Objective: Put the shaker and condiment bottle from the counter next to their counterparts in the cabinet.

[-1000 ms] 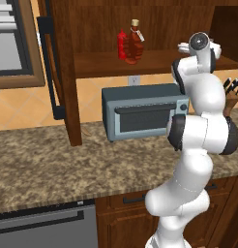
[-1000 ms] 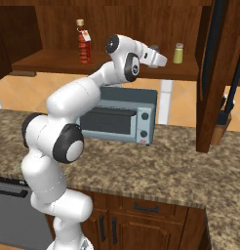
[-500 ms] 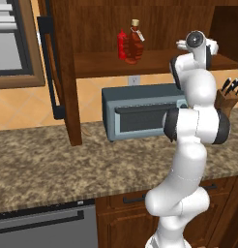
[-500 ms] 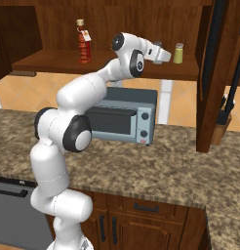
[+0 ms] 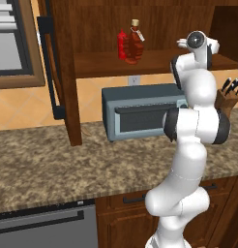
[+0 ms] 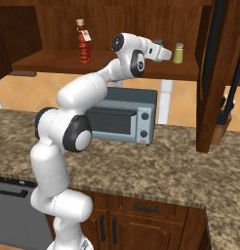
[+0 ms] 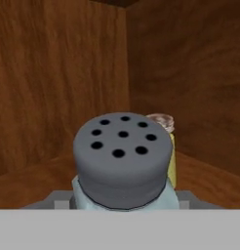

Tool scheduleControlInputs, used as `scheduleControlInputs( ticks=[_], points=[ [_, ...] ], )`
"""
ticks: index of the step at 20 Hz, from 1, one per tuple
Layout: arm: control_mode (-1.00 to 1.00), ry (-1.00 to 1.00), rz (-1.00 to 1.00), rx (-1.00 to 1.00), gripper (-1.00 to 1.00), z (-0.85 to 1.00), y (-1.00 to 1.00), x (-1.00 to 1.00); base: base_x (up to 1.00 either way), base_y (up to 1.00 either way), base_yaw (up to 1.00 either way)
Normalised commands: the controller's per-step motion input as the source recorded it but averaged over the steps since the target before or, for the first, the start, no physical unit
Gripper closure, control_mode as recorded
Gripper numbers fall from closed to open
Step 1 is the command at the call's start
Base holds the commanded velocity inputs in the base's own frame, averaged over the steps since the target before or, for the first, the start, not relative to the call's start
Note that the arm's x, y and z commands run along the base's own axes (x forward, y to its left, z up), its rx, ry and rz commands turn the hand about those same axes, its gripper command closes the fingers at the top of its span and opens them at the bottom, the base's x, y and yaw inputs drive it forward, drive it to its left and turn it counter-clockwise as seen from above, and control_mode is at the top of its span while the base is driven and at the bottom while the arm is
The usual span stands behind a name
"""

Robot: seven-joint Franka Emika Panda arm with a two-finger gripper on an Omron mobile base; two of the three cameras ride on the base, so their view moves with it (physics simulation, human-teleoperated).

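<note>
Inside the cabinet (image 6: 92, 12), near the shelf's right end, the gripper (image 6: 163, 52) is clamped on the shaker (image 7: 123, 161), just beside the yellow-green shaker (image 6: 178, 53)

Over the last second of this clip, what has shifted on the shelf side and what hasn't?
The arm has stretched further into the cabinet, bringing the gripper closer to the yellow-green shaker. The shaker sits between its fingers, grey cap toward the hand camera. Unchanged: the condiment bottle beside the red squeeze bottle on the shelf, the toaster oven and the knife block on the counter.
</note>
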Motion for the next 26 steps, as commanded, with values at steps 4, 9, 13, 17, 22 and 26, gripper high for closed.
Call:
scheduleControlInputs(
  ticks=[4,9,13,17,22,26],
  points=[
    [-1.0,0.0,-0.02,0.0,-1.0,-0.13,-0.11,0.02,0.0,0.0,0.0],
    [-1.0,0.0,-0.01,0.0,-1.0,0.02,-0.01,-0.47,0.0,0.0,0.0],
    [-1.0,0.0,0.0,0.0,-1.0,0.0,0.05,-0.79,0.0,0.0,0.0],
    [-1.0,-0.02,0.0,-0.01,-1.0,0.0,0.24,-0.95,0.0,0.0,0.0],
    [-1.0,-0.01,0.0,-0.03,-1.0,0.01,0.46,-0.98,0.0,0.0,0.0],
    [-1.0,-0.01,0.0,-0.02,-1.0,0.08,0.55,-1.0,0.0,0.0,0.0]
  ],
)
